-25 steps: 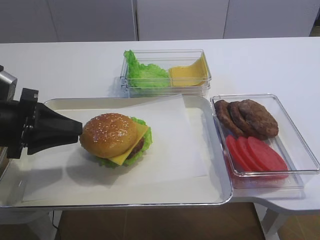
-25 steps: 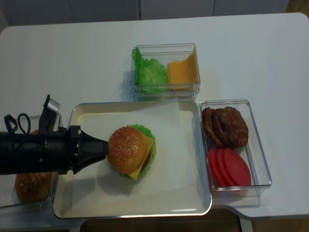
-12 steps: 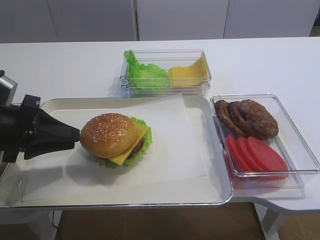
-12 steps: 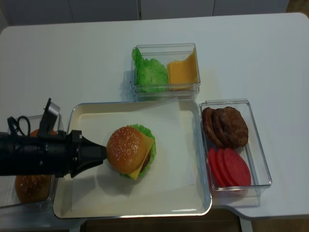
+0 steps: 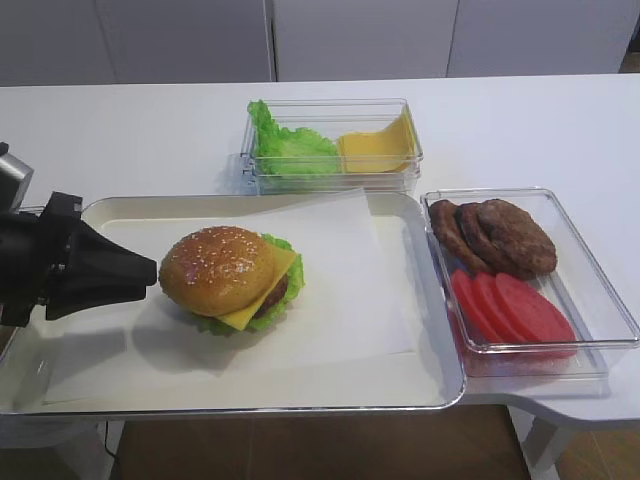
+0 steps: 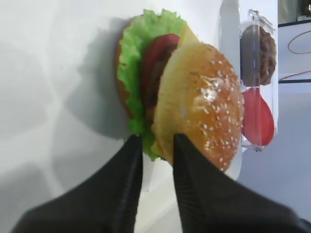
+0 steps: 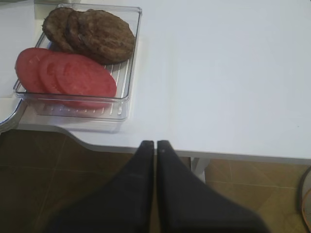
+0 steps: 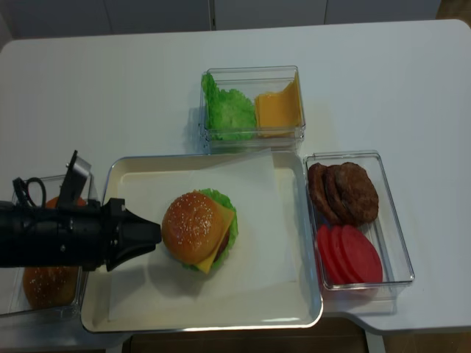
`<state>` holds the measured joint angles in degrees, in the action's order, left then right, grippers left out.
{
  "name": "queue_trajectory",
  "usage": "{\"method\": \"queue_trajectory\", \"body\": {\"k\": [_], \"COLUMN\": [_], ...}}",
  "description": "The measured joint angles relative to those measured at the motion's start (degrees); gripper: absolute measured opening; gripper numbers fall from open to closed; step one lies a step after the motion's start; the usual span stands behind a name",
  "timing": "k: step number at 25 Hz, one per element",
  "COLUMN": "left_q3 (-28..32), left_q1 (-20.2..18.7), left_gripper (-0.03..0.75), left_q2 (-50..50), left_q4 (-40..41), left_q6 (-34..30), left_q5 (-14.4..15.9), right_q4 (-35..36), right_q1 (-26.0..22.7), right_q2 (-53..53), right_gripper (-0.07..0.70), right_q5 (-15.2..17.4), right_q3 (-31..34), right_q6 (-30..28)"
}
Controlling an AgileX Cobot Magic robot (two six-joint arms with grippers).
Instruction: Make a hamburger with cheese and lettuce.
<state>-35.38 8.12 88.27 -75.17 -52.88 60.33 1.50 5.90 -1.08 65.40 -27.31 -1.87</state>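
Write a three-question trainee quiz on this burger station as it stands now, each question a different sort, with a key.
1. True or false: the hamburger sits on the tray.
2. Which shares a bin with the loose patties? A) tomato slices B) buns C) lettuce
3. Fill in: the left gripper fingertips pinch the ____ edge.

Key
1. True.
2. A.
3. Hamburger's; a narrow gap shows between the fingers, the bun's edge in it. The right gripper is shut, off the table.
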Motion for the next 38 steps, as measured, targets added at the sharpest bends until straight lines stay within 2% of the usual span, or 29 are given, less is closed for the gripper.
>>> {"method": "queue_trajectory", "body": {"k": [8, 18, 21, 26, 38], "left_q3": [0.00, 0.00, 0.00, 0.00, 0.00], "left_q1": [0.00, 0.00, -1.06, -4.23, -4.32], "left_gripper": [0.165, 0.165, 0.165, 0.165, 0.165], "left_q2": [0.00, 0.00, 0.00, 0.00, 0.00], "left_q4": [-0.06, -1.22, -1.31, -1.55, -4.31], "left_q6": [0.33, 0.78, 0.78, 0.78, 0.33], "left_q5": [-1.78, -1.16, -1.16, -2.87, -2.63], "right_q4": [0.00, 0.00, 0.00, 0.00, 0.00], "right_q1": [0.00, 0.00, 0.00, 0.00, 0.00], "right_q2": [0.00, 0.00, 0.00, 0.00, 0.00], "right_gripper": [0.007, 0.007, 0.007, 0.007, 0.007], "right_q5": [0.00, 0.00, 0.00, 0.00, 0.00], "right_q3": [0.00, 0.00, 0.00, 0.00, 0.00], "right_q6": [0.00, 0.11, 0.11, 0.11, 0.11]}}
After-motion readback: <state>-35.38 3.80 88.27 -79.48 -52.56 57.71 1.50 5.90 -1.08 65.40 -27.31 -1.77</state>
